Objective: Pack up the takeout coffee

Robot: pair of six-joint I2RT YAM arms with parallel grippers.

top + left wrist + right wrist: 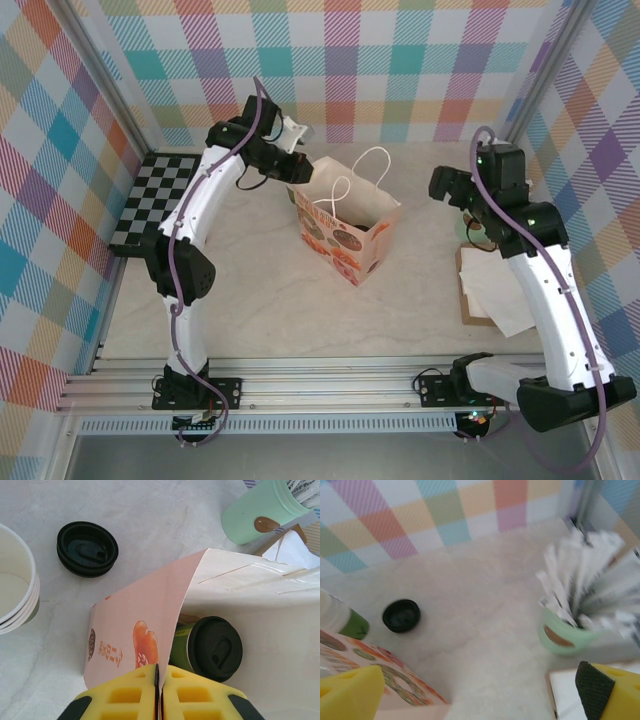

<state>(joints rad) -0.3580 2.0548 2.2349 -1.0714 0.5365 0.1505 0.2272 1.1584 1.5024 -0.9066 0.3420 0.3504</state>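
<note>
Left tool pinches paper bag (round black lid inside).

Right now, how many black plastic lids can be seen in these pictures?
2. The loose black lid lies on the table, outside the paper bag. The second black lid sits on the dark-green cup inside that bag. Others may be hidden in the bag.
</note>
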